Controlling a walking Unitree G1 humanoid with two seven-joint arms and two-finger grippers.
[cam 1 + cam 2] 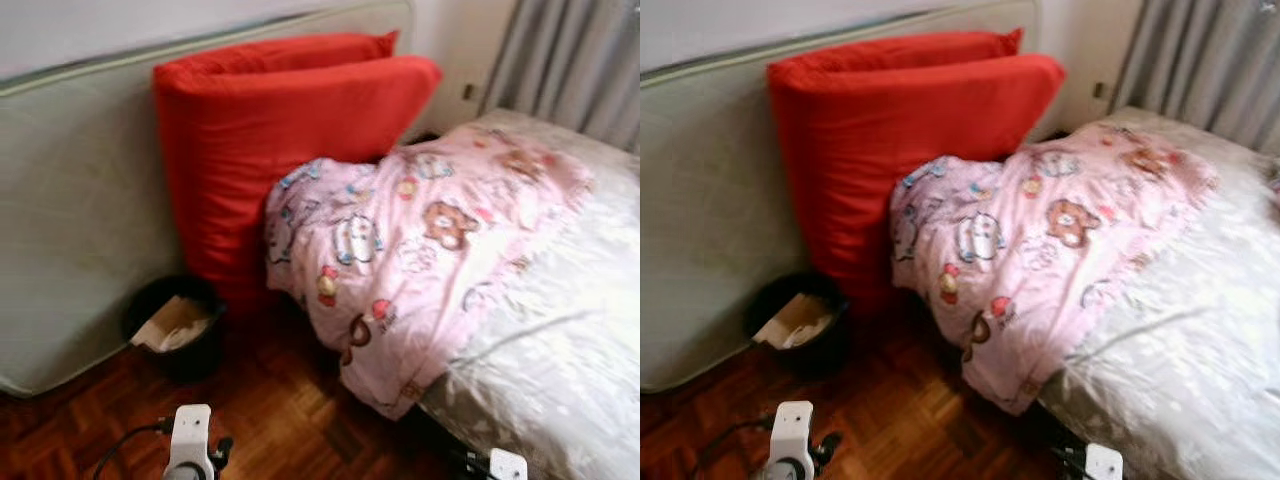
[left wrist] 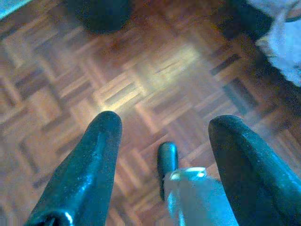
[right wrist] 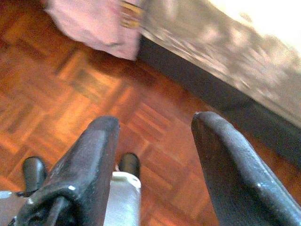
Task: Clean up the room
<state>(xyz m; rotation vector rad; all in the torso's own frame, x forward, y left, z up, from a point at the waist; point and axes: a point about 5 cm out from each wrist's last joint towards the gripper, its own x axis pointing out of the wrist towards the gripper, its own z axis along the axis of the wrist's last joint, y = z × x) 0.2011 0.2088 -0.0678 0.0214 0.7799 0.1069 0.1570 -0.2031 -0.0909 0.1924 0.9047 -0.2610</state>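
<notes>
OK, I see the bed point(image 1: 570, 330) on the rt w/ a silvery cover. A pale mattress point(image 1: 70, 220) leans on the wall at left, a folded red cushion point(image 1: 270, 140) propped against it. A pink cartoon-print blanket point(image 1: 420, 250) is bunched on the bed's near corner, edge hanging over the parquet floor point(image 1: 290, 420). A black bin point(image 1: 175, 325) w/ paper inside sits below the cushion. Left gripper point(image 2: 162, 127) and right gripper point(image 3: 155, 125) both hang over bare floor, fingers apart, holding nothing.
</notes>
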